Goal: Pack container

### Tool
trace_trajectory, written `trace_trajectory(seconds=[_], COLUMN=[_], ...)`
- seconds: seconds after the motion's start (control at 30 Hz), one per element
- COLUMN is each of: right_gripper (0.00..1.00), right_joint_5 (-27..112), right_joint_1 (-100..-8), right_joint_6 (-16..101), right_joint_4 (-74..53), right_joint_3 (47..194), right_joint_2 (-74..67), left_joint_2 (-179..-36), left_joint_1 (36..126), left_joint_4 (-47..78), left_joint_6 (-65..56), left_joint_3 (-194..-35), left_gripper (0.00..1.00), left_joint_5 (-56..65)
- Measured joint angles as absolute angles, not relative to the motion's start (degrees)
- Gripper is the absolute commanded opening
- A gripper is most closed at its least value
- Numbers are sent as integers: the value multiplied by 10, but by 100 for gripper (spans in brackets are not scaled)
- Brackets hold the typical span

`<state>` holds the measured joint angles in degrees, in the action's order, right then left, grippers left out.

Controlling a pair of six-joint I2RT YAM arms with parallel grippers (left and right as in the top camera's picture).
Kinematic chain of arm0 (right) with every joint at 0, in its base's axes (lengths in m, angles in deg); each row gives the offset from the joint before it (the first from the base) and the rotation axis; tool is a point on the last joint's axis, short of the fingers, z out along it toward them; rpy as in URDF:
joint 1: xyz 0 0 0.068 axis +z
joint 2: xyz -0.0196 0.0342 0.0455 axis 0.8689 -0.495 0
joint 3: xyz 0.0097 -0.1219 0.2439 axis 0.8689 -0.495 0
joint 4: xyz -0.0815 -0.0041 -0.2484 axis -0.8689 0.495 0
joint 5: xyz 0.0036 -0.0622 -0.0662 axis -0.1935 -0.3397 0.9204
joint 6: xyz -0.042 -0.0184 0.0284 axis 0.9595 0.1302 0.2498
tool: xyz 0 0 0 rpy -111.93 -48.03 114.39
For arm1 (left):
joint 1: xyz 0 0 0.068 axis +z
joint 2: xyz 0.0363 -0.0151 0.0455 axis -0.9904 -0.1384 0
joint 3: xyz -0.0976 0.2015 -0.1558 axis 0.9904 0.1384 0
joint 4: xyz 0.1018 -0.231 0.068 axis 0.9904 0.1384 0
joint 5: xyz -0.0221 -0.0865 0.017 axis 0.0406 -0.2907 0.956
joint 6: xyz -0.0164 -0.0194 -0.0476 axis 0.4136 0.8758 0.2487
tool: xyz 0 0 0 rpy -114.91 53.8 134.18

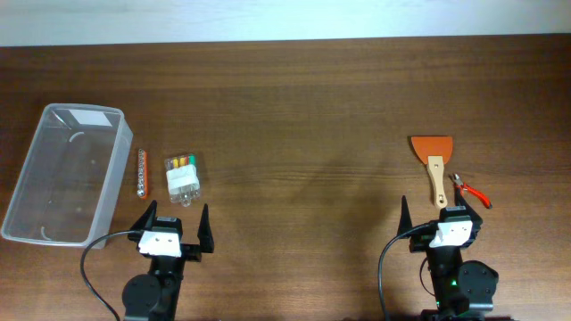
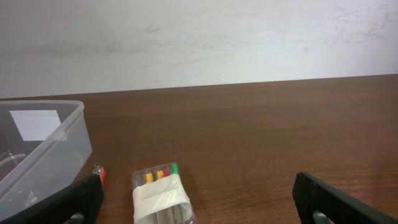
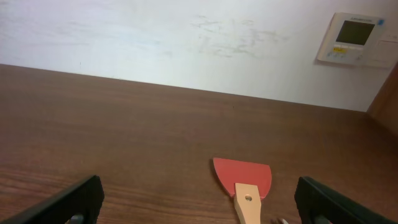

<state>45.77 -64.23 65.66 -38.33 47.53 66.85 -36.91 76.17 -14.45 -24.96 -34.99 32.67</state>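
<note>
The container (image 1: 114, 169), a clear rectangular tub with a white label at its far end, lies at the table's left; it appears empty. In the left wrist view its far corner (image 2: 59, 146) shows at the left. My left gripper (image 1: 178, 219) stands open at the front edge, just short of a small clear pack of thin sticks with coloured ends, wrapped in tape. The pack (image 2: 160, 193) lies beyond the wide-apart fingers (image 2: 81, 200), nearer the left one, untouched. My right gripper (image 1: 437, 218) is open too, with a red-bladed wooden-handled scraper (image 1: 433, 163) ahead of it, apart from it.
A thin orange and silver stick (image 1: 141, 171) lies between the container and the clear pack. Red-handled pliers (image 1: 470, 191) rest right of the scraper's handle. The scraper (image 3: 244, 179) sits right of centre in the right wrist view. A white wall rises behind the table.
</note>
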Motion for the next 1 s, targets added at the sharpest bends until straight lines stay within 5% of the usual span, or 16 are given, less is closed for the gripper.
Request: trace_trajectory(seconds=[1.0], right_gripper=[99], right_joint_5=[458], right_joint_1=[-642], right_joint_6=[647], right_joint_4=[-384], right_joint_3=[475], right_joint_2=[669], left_joint_2=[-403], left_joint_1=[762], left_joint_4=[-144], left_joint_6=[-240], left_joint_3=[-350], left_gripper=[99], left_joint_5=[327])
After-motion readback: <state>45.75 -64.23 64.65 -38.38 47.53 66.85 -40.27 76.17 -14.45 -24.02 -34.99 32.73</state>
